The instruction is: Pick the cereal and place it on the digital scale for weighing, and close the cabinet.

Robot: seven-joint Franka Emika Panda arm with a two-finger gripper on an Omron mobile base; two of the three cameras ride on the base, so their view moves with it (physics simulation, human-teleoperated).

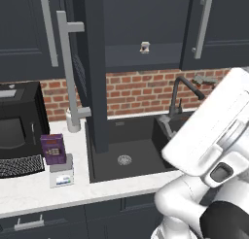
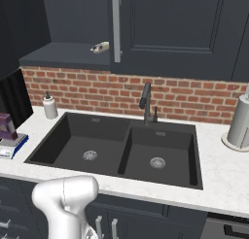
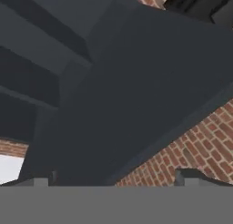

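Note:
The purple cereal (image 1: 53,149) box stands upright on the digital scale (image 1: 62,176), a small light-grey square on the white counter left of the sink. From the right base view the cereal (image 2: 6,126) and the scale (image 2: 13,145) sit at the far left edge. One door of the cabinet (image 1: 93,73) hangs open over the sink, edge-on, its long silver handle (image 1: 68,68) facing left. My gripper (image 3: 116,178) is open, fingertips wide apart with nothing between them, close to the dark face of the cabinet (image 3: 136,82) door, brick wall beside it.
A tiny white-and-dark jar (image 1: 144,47) sits on the open shelf. A black microwave (image 1: 17,121) stands left of the cereal. The dark double sink (image 2: 121,150) with its faucet (image 2: 145,103) lies below. A soap bottle (image 2: 49,107) and a paper towel roll (image 2: 240,121) flank it.

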